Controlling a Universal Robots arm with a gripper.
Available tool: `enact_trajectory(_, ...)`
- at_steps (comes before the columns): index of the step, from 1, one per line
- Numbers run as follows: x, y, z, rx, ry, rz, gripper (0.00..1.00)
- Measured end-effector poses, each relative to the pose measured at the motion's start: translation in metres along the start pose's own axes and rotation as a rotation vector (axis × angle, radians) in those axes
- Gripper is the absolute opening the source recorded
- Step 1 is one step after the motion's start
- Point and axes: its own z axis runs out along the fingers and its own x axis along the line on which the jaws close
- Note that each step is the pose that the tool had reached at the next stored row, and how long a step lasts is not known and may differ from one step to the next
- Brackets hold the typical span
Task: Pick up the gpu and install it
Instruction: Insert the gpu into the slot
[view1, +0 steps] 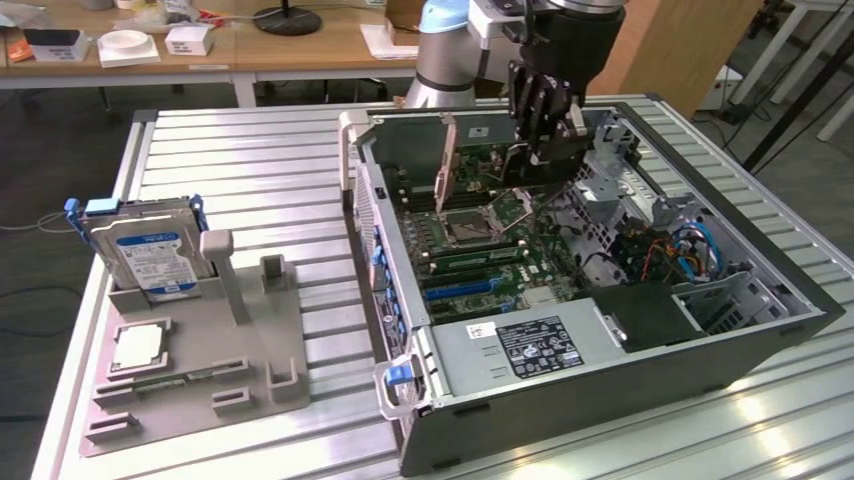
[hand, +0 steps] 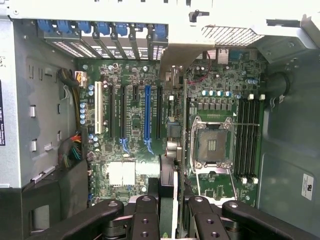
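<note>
Clamped between the end effector's (hand: 170, 205) fingers (hand: 144, 216), the gpu (hand: 168, 182) hangs edge-on above the motherboard (hand: 132, 125), just beside the blue slot (hand: 147, 112), towards the processor socket (hand: 212, 145). Installing looks under way, though nothing is seated yet. Seating likely calls for squaring its edge over a slot.
</note>
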Motion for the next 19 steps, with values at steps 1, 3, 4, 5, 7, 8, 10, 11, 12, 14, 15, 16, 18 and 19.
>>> enact_trajectory(1, 0.0, -0.0001, 0.0, 0.0001, -0.0002, 0.0, 0.28)
enact_trajectory(3, 0.0001, 0.0, 0.0004, 0.0001, -0.0005, 0.0, 0.28)
enact_trajectory(4, 0.0002, 0.0, 0.0006, 0.0001, -0.0005, 0.0, 0.28)
enact_trajectory(5, 0.0003, 0.0, 0.0009, 0.0001, -0.0005, 0.0, 0.28)
enact_trajectory(7, 0.0005, 0.0, 0.0015, 0.0001, -0.0005, 0.0, 0.28)
enact_trajectory(8, 0.0006, 0.0, 0.002, 0.0001, -0.0006, 0.0, 0.28)
enact_trajectory(10, 0.0009, 0.0001, 0.003, 0.0001, -0.0005, 0.0, 0.28)
enact_trajectory(11, 0.0011, 0.0001, 0.0035, 0.0001, -0.0005, 0.0, 0.28)
enact_trajectory(12, 0.0012, 0.0001, 0.0041, 0.0001, -0.0006, 0.0, 0.28)
enact_trajectory(14, 0.0015, 0.0002, 0.005, 0.0001, -0.0006, 0.0, 0.28)
enact_trajectory(15, 0.0018, 0.0002, 0.0055, 0.0001, -0.0005, 0.0, 0.28)
enact_trajectory(16, 0.002, 0.0002, 0.006, 0.0, -0.0004, 0.0, 0.28)
enact_trajectory(18, 0.0026, 0.0002, 0.007, 0.0, -0.0005, 0.0, 0.28)
enact_trajectory(19, 0.0028, 0.0003, 0.0076, 0.0, -0.0006, 0.0, 0.28)
